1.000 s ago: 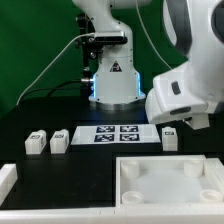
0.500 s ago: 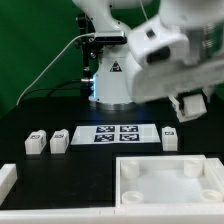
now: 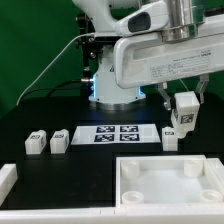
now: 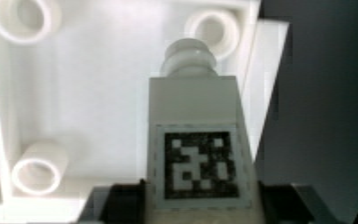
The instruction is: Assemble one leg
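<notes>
My gripper point(image 3: 183, 102) is pinching the small white tagged plastic leg point(image 4: 197, 130); if it tilts, its peg point(image 4: 194, 55) could miss the large white square tray's point(image 4: 96, 100) corner recess point(image 4: 213, 24) beneath me.

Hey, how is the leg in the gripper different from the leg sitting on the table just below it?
The held leg hangs in the air, clamped in the gripper. The resting leg sits on the black table with nothing touching it. The held leg stands on end and looks taller than it is wide, while the resting leg looks shorter. Both are small white blocks with a black-and-white tag.
</notes>
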Robot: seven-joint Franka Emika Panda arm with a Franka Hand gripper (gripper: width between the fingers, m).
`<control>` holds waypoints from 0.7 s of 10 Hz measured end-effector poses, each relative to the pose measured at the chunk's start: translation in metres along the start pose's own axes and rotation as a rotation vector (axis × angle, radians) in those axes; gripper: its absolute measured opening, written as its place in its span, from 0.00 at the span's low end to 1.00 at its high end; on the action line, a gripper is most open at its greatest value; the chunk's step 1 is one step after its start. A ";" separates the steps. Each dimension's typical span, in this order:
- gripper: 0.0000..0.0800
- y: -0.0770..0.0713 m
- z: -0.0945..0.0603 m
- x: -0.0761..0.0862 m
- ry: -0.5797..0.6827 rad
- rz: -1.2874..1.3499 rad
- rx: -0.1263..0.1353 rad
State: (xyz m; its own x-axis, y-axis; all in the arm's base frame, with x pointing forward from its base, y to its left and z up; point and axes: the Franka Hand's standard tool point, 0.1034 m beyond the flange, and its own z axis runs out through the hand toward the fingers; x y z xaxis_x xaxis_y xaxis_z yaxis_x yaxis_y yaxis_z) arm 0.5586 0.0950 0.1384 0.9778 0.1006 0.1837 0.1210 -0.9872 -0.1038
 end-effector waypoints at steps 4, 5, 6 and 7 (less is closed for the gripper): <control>0.36 -0.007 -0.005 0.058 0.421 -0.075 -0.047; 0.36 -0.006 -0.002 0.055 0.431 -0.073 -0.050; 0.36 -0.006 -0.001 0.055 0.424 -0.073 -0.049; 0.36 -0.006 -0.001 0.055 0.424 -0.073 -0.049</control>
State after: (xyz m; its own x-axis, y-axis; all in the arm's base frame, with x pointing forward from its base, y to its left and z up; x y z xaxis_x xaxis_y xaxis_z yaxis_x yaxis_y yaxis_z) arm 0.6113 0.1060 0.1499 0.8090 0.1208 0.5753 0.1692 -0.9851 -0.0311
